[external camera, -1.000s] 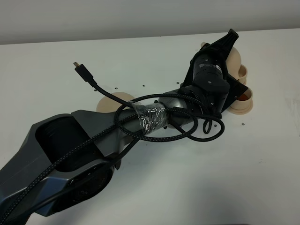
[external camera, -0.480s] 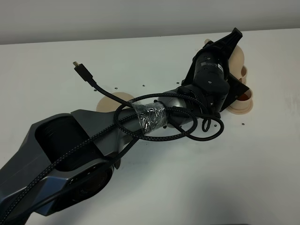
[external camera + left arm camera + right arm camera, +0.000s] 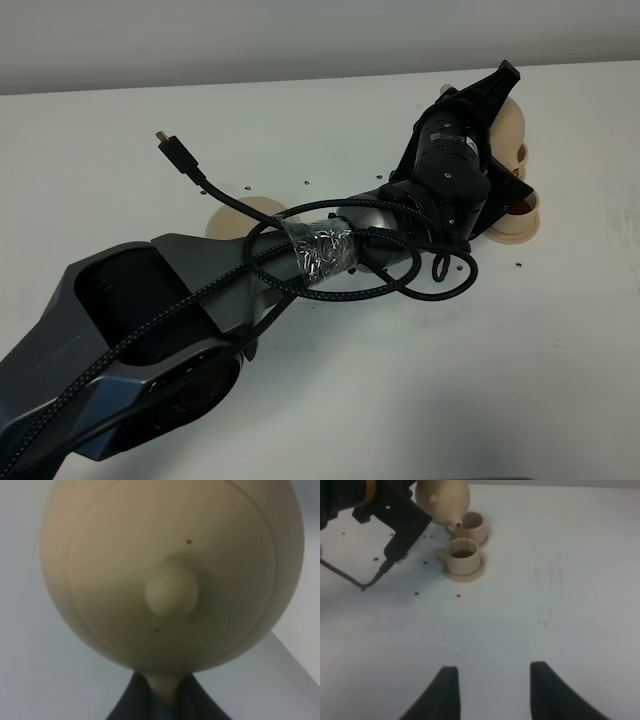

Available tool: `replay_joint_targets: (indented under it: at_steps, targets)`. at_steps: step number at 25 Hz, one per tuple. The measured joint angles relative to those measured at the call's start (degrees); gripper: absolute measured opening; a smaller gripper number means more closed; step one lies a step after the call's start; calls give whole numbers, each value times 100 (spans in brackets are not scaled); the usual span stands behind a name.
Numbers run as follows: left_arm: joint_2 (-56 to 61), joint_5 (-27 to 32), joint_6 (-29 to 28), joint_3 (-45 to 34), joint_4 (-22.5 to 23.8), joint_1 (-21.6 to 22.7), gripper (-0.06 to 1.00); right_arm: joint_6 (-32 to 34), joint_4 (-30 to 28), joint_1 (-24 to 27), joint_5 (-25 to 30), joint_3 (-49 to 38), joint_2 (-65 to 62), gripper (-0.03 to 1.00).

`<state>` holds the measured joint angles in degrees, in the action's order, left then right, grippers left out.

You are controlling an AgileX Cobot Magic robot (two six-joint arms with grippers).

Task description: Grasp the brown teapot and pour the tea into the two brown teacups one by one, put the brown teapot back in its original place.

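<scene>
My left gripper (image 3: 161, 702) is shut on the loop handle of the brown teapot (image 3: 171, 575), whose lid and knob fill the left wrist view. In the high view the left arm reaches across to the right and holds the teapot (image 3: 508, 125) tilted over the two brown teacups. In the right wrist view the teapot (image 3: 442, 499) pours a thin stream of tea into the nearer teacup (image 3: 463, 557), which holds brown tea on its saucer (image 3: 470, 573). The second teacup (image 3: 473, 526) stands just behind it. The wide saucer (image 3: 243, 215) lies bare at centre left. My right gripper (image 3: 492, 690) is open and empty above the table.
A thick braided black cable (image 3: 330, 290) loops around the left arm, its plug (image 3: 172, 150) sticking up over the table. Small dark specks (image 3: 416, 593) dot the white table (image 3: 560, 595) near the cups.
The left gripper and teapot have shifted slightly right over the cups, hiding more of the nearer cup. The right arm has not moved.
</scene>
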<state>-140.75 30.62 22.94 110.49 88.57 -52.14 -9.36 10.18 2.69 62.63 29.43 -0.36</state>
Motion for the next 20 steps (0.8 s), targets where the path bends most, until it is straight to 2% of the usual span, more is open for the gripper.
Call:
replay_joint_targets:
  at_steps: [20]
  targets:
    - [0, -118, 0, 0, 241, 0, 13, 0, 0, 0, 0, 0, 0, 33]
